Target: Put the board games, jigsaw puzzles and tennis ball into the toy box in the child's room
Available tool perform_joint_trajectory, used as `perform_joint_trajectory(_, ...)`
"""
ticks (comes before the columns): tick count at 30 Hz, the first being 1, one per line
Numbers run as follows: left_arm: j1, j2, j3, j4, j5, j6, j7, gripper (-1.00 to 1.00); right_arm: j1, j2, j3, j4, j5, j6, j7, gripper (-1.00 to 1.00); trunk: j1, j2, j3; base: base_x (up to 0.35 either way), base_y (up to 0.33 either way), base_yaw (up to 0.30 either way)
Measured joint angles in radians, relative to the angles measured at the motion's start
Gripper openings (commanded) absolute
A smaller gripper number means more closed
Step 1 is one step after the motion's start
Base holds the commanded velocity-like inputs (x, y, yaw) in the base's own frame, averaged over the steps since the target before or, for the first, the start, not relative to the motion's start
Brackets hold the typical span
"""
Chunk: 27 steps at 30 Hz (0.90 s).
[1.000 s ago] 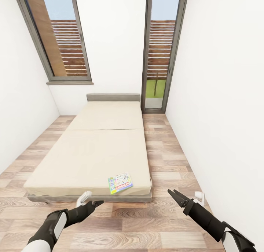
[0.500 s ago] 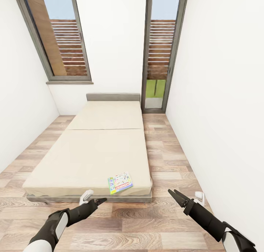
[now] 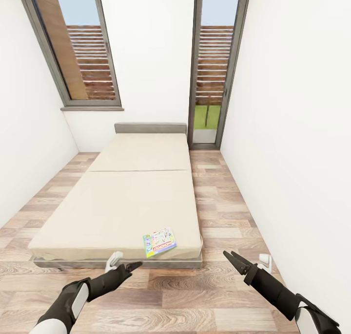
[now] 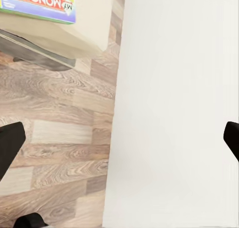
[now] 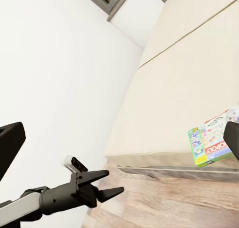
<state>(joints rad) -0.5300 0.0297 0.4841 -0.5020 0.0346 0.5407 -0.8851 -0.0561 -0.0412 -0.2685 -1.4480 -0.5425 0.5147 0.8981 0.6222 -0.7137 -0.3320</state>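
One board game [image 3: 160, 242], a white-and-green box with a red logo, lies flat on the near right corner of the bed [image 3: 122, 202]. The same board game [image 4: 40, 1] appears in the left wrist view and in the right wrist view [image 5: 214, 141]. My left gripper [image 3: 134, 265] hovers open over the floor just before the bed's foot, left of the game. The right wrist view shows this left gripper [image 5: 115, 182] with its fingers apart. My right gripper [image 3: 233, 258] hangs open over the floor to the right of the bed, empty. The table, toy box, jigsaw puzzles and tennis ball are out of view.
A white wall [image 3: 292, 154] runs close along the right, leaving a strip of wood-plank floor [image 3: 219, 202] beside the bed. Two tall dark-framed windows [image 3: 214, 61] stand behind the grey headboard [image 3: 150, 128]. Another white wall [image 3: 24, 144] closes the left.
My left gripper has moved slightly right and toward the bed's foot. The view has edged a little. The right arm and the board game have not moved.
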Motion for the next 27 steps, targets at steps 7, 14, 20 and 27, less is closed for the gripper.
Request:
perform_joint_trajectory(7, 0.0, 0.004, 0.0, 0.0, -0.003, 0.001, -0.12, 1.0, 0.0, 0.0, 0.0, 0.0, -0.025, 0.007, -0.001, 1.0, 0.027, -0.049, -0.022, 0.0, 0.0, 0.0)
perform_joint_trajectory(14, 0.0, 0.042, -0.002, 0.0, -0.001, 0.002, -0.184, 1.0, 0.0, -0.006, 0.0, 0.0, -0.112, 0.065, -0.001, 1.0, 0.054, -0.098, -0.044, 0.0, 0.0, 0.0)
perform_joint_trajectory(20, 0.0, 0.069, -0.001, 0.005, -0.001, 0.004, -0.234, 1.0, -0.002, -0.004, -0.003, 0.003, -0.161, 0.148, -0.002, 1.0, 0.077, -0.14, -0.063, 0.0, 0.0, 0.0)
perform_joint_trajectory(27, 0.0, 0.104, 0.002, 0.007, 0.002, 0.022, -0.272, 1.0, -0.005, -0.001, -0.004, 0.005, -0.175, 0.196, -0.004, 1.0, 0.104, -0.189, -0.085, 0.0, 0.0, 0.0)
